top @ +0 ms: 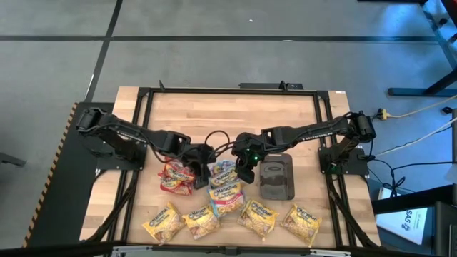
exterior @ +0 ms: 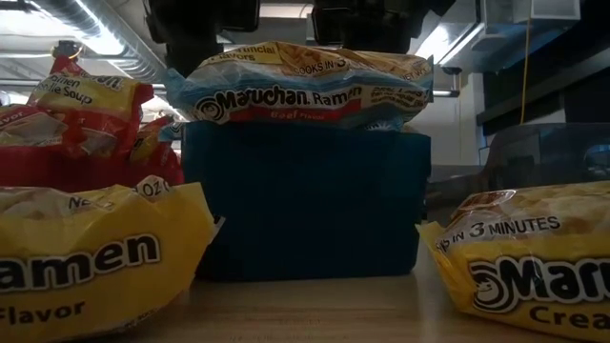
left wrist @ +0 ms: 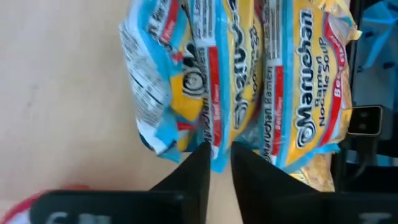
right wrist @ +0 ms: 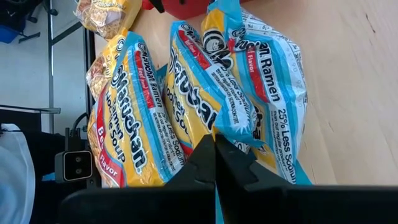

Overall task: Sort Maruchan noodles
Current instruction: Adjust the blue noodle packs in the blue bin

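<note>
Blue-edged Maruchan packets point(top: 223, 187) lie stacked on a teal tray point(exterior: 305, 200); the top one point(exterior: 305, 90) rests flat on it. Red packets point(top: 175, 177) sit piled to their left. Yellow packets point(top: 250, 216) lie in a row along the near edge. My left gripper point(top: 201, 157) is at the blue stack's far-left corner, nearly shut. My right gripper point(top: 245, 170) is at the stack's right side, fingers shut point(right wrist: 215, 142) over the blue packets point(right wrist: 186, 106). My left gripper's two fingertips are slightly apart at the blue sealed edge point(left wrist: 217, 163) of one blue packet, pinching nothing. The packet lies with the others on the stack. My right gripper's shut tips sit against a blue packet point(right wrist: 214, 127); whether they pinch a fold, I cannot tell.
A dark grey tray point(top: 277, 178) lies right of the blue stack, close under the right arm. A red tray shows behind the blue packets point(right wrist: 186, 7). Bare wood spreads across the table's far half point(top: 228, 114). The two grippers are close together over the middle.
</note>
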Available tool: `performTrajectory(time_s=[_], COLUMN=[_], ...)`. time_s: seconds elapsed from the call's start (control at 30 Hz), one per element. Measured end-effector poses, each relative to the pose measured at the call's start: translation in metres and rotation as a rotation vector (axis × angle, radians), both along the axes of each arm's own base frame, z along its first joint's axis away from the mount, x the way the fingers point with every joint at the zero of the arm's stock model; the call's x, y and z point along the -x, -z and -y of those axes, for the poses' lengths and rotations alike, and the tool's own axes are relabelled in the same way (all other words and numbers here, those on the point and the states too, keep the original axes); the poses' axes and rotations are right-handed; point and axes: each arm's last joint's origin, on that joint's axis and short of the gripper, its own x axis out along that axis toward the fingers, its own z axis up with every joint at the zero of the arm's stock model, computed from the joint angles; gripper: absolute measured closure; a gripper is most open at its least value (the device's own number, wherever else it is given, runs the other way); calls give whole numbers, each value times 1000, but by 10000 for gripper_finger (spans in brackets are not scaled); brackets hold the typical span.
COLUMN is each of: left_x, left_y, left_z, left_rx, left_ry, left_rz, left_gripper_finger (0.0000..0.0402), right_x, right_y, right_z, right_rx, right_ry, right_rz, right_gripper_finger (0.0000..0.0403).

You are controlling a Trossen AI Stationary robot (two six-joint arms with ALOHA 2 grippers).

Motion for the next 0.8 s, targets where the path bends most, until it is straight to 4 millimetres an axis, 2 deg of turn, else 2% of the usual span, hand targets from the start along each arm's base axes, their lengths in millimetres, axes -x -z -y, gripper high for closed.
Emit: performTrajectory(time_s=[0.27, 0.8], left_x=[-1, -8], left_y=[0, 12], left_z=[-3, 0], left_rx=[-6, 8], left_ry=[-9, 6], left_rz=[4, -26], left_gripper_finger=[294, 290], right_x=[0, 0], right_y=[0, 0], right_z=[0, 0], right_rx=[0, 2], right_ry=[0, -2], right_rz=[0, 2], right_gripper_finger=[403, 403])
